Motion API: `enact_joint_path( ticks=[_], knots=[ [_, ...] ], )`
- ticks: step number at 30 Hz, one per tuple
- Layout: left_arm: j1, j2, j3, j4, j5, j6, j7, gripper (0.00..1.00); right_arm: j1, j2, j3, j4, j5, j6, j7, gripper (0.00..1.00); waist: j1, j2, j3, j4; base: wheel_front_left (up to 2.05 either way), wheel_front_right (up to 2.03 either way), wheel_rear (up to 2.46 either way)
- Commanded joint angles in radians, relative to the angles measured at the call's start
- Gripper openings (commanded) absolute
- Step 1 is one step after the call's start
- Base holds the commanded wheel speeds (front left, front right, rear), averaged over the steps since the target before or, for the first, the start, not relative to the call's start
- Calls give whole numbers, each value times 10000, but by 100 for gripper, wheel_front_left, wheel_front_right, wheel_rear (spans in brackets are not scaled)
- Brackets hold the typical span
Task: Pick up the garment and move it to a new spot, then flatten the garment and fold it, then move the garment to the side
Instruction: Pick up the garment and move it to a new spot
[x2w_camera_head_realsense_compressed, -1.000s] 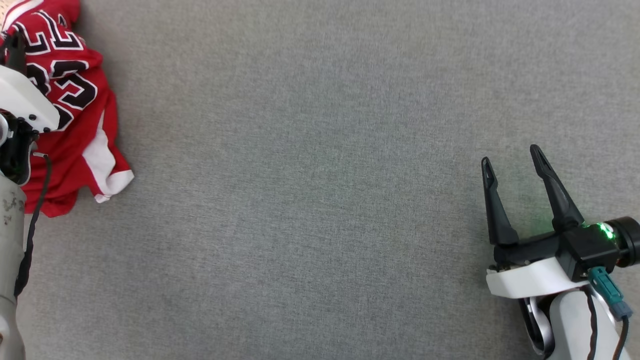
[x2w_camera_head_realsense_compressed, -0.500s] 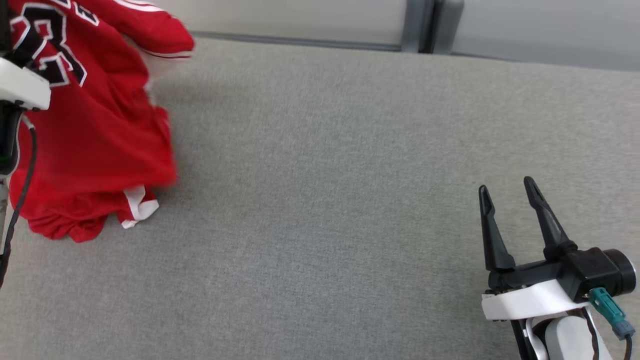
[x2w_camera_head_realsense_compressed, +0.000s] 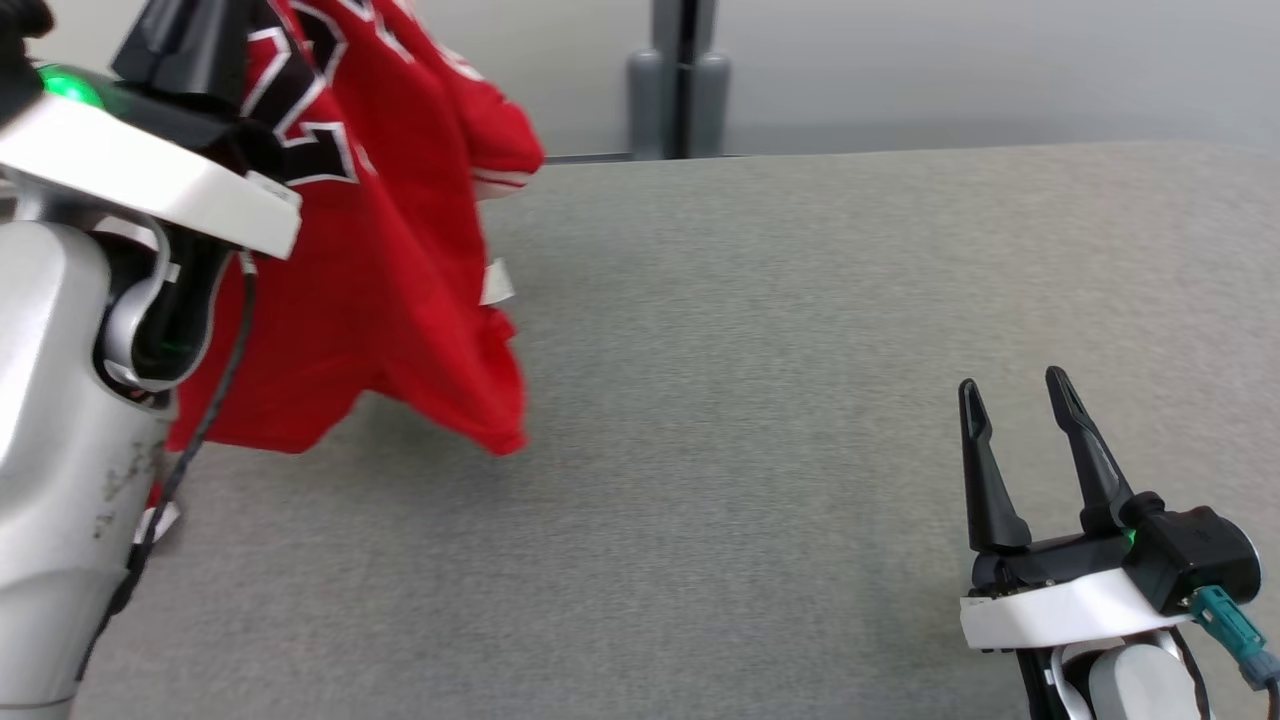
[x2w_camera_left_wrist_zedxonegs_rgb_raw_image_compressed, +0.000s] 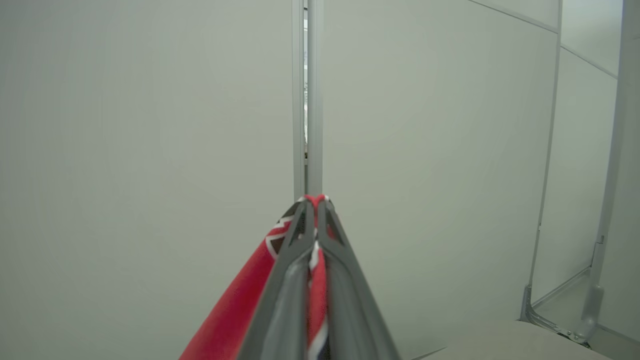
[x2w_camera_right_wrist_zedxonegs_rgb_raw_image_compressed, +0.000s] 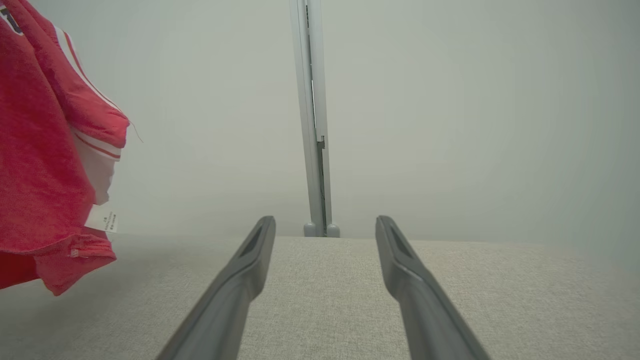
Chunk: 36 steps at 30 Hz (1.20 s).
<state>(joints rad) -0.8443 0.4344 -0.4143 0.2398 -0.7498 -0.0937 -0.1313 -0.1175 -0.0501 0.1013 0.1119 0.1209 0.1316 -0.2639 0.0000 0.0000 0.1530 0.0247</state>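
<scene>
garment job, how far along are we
Done: the pick-up. The left gripper has its jaws shut on a red garment, which hangs bunched above the grey surface. In hand: carrying it to a new spot. Left: laying it down, flattening, folding and moving it aside. The right gripper sits low with jaws open, holding nothing.

Two red garments (x2w_camera_head_realsense_compressed: 400, 300), two claws, left claw (x2w_camera_left_wrist_zedxonegs_rgb_raw_image_compressed: 311, 202) and right claw (x2w_camera_head_realsense_compressed: 1012, 380), and seemingly one grey post (x2w_camera_head_realsense_compressed: 650, 100).
</scene>
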Motion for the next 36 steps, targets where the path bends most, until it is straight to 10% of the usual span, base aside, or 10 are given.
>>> enact_joint_path(
  ticks=[1, 13, 26, 28, 29, 36],
  knots=[
    [123, -93, -92, -317, -8, 104, 74, 0, 45, -9, 19, -50, 109, -17, -10, 100, 0, 0, -54, -812, 0, 0, 0],
    [5, -1140, -866, 26, 411, 454, -185, 0, -82, -5, 100, -116, 507, -17, -10, 100, 0, 0, 329, -2316, 0, 0, 0],
    [2001, -1845, -1580, 2887, 367, 312, -1010, 0, -280, -6, 199, -73, 309, -17, -10, 100, 0, 0, 1107, -2130, 0, 0, 0],
    [2227, -2011, -1675, 3404, 494, 286, -1157, 38, -306, -9, 243, -33, 228, -17, -10, 100, 0, 0, 1136, -1980, 0, 0, 0],
    [2303, -2077, -1674, 3628, 583, 324, -1203, 100, -309, -9, 270, -5, 194, -17, -10, 100, 0, 0, 1128, -1906, 0, 0, 0],
    [3279, -2501, -9, 2573, 1701, 862, -1328, 100, -65, -9, 217, 197, -56, -17, -10, 100, 0, 0, 712, -1291, 0, 0, 0]
  ],
)
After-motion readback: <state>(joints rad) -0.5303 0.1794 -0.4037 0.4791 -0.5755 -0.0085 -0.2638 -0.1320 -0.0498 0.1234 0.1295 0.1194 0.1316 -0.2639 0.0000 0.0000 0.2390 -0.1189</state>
